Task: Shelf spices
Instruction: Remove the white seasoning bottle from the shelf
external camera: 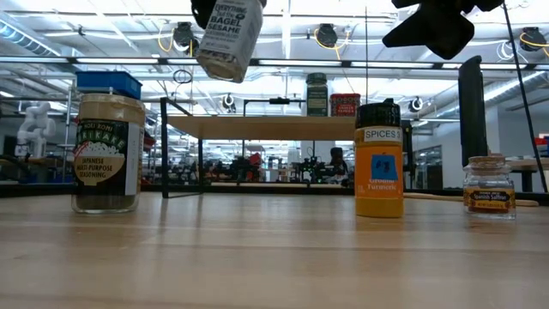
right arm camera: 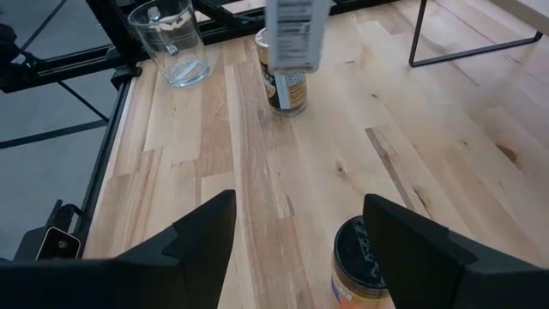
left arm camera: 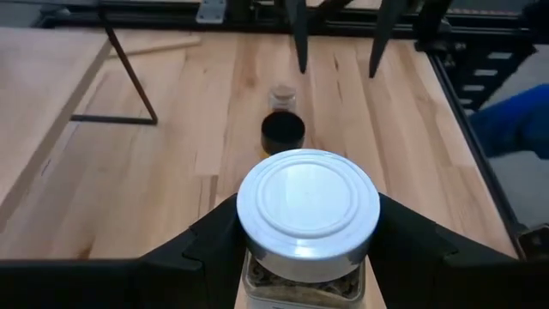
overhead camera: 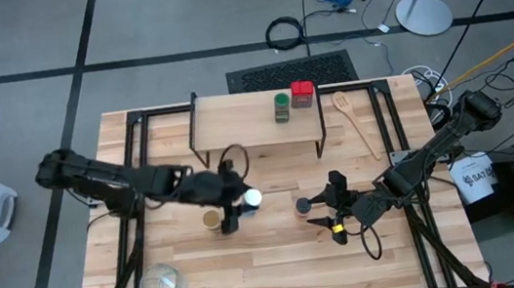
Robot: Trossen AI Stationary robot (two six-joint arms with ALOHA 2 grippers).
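My left tool is clamped on the white-lidded bagel seasoning jar, lifted clear of the worktop near its middle, just in front of the shelf. The jar looks rigid, light and probably slick, so I judge a grip just under the lid safest. My right tool hangs open over the black-lidded turmeric jar, gripping nothing. Two spices already stand on the shelf toward the far edge.

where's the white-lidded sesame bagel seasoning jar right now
The sesame bagel jar is lifted off the table in the left gripper, just in front of the shelf and above the tan-lidded jar.
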